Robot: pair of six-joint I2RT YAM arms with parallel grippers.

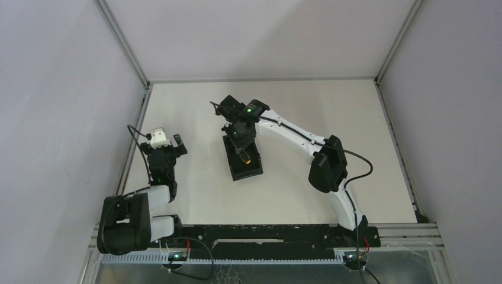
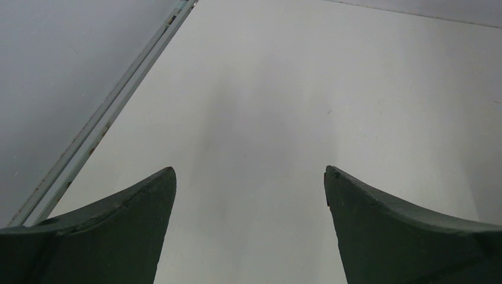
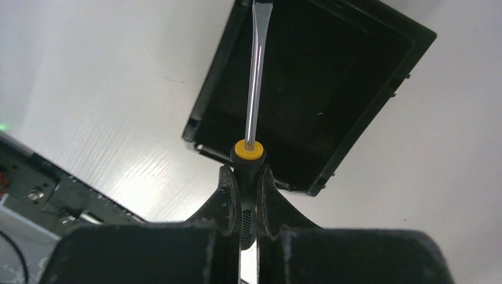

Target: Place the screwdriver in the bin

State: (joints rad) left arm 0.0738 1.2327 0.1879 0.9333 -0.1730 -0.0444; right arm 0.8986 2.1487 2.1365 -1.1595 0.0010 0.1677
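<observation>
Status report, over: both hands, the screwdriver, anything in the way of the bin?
Right hand shut on screwdriver handle, shaft over bin. Left hand open, empty, off to the side. Nothing seen blocking bin.

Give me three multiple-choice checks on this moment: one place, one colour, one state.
1. Where is the screwdriver? A) lying loose B) clamped in the right gripper, over the bin C) released inside the bin
2. Colour of its collar? A) yellow B) red C) blue
3. The left gripper is: A) open, empty B) shut on the bin C) shut on the screwdriver
Answers: 1 B, the wrist view shows it pinched above the bin; 2 A, a yellow ring where the shaft enters; 3 A, jaws wide apart, nothing between.
</observation>
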